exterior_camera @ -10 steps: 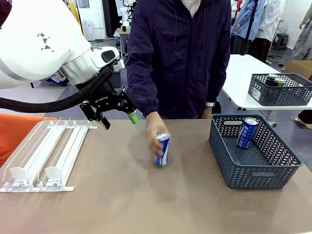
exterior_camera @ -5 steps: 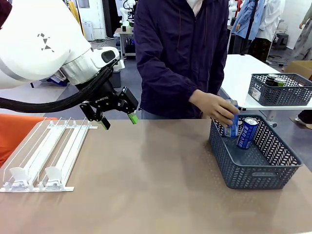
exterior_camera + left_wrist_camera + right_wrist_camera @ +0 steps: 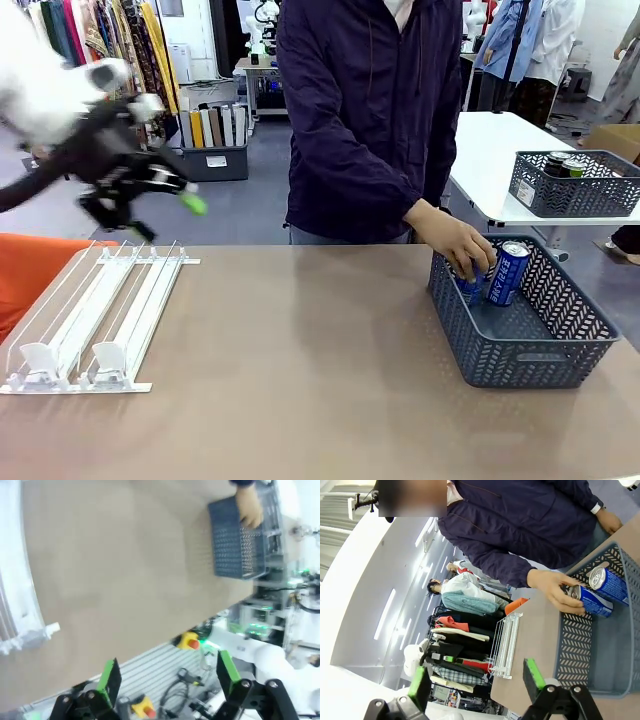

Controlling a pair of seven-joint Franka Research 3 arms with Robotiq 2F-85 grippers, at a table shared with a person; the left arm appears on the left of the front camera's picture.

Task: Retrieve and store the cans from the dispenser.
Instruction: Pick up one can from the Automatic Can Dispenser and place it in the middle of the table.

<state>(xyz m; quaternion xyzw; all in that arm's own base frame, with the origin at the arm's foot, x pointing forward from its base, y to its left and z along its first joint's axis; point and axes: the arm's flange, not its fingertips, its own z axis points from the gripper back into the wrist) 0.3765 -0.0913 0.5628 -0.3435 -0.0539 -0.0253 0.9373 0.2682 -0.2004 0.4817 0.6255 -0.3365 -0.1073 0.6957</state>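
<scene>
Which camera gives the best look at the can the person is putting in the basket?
The right wrist view: the can shows lengthwise under the person's hand. In the front view the hand mostly covers it; the left wrist view is too blurred.

Two blue cans stand side by side in the near grey basket, one [image 3: 508, 272] free and upright, the other [image 3: 468, 285] under the person's hand, while the white railed dispenser [image 3: 90, 320] lies can-less at table's left.

Left gripper [image 3: 167, 675] at 6 o'clock, green-padded fingers [image 3: 111, 677] spread wide; brown bench [image 3: 120, 565] beyond; white dispenser [image 3: 15, 595] at 9 o'clock; person's hand [image 3: 248, 510] in grey basket [image 3: 235, 555] at 1 o'clock.
</scene>
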